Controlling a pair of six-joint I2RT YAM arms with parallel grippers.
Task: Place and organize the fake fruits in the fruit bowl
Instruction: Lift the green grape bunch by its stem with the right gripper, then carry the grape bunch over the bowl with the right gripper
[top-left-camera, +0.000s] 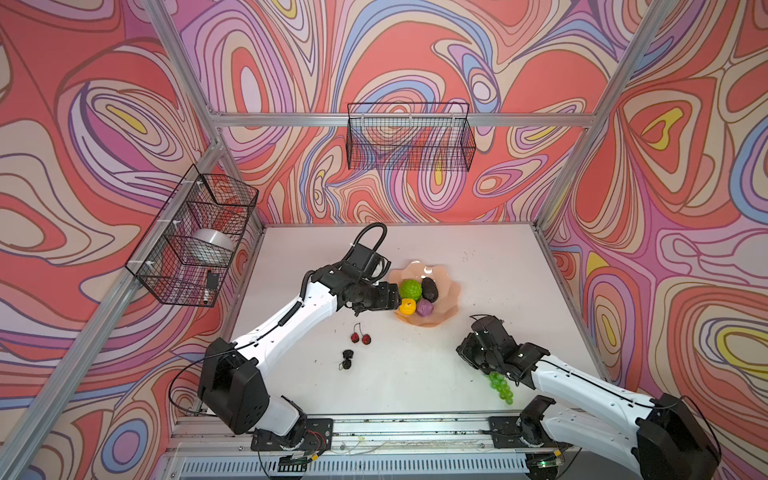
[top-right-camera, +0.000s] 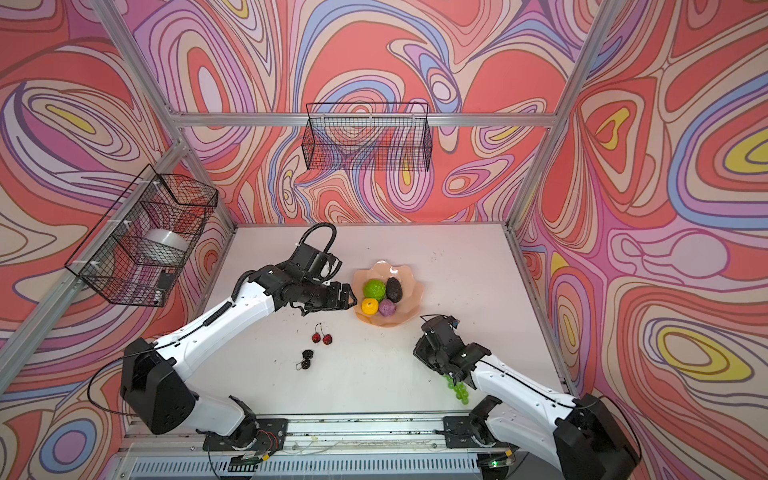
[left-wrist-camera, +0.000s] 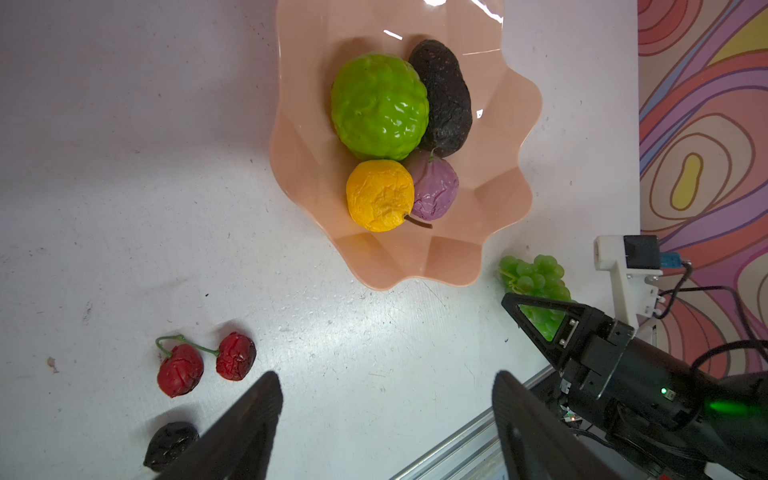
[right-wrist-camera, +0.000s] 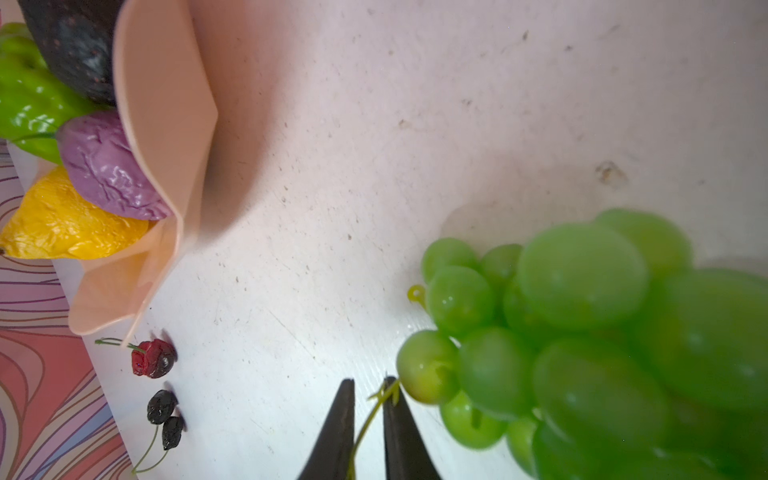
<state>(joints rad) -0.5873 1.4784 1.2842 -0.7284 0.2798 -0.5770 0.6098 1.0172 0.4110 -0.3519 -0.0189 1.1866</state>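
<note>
Four fruits sit in the fruit bowl (left-wrist-camera: 490, 216) already: the bumpy lime-green ball (left-wrist-camera: 380, 106), the dark avocado (left-wrist-camera: 444, 99), the yellow fruit (left-wrist-camera: 380, 195) and the purple bumpy ball (left-wrist-camera: 436, 191), packed so that they touch. The green grape bunch (right-wrist-camera: 582, 332) lies on the worktop (top-left-camera: 415, 374) near the bowl's rim but apart from it.

We judge the bunch light and hollow. Its glossy grapes look too round and slick for a sure pinch, and the cluster seems loose enough to swing. The thin stem (right-wrist-camera: 365, 419) is the better hold, though it could slide out.

The right claw (right-wrist-camera: 370, 384) is at that stem. Its jaws stand almost together with the stem running between them and the grapes just beside the tips. The left claw (left-wrist-camera: 384, 386) hangs wide open and empty beside the bowl's rim. The red cherry pair (left-wrist-camera: 180, 370) and the black berries (right-wrist-camera: 162, 407) lie on the worktop, untouched.
</note>
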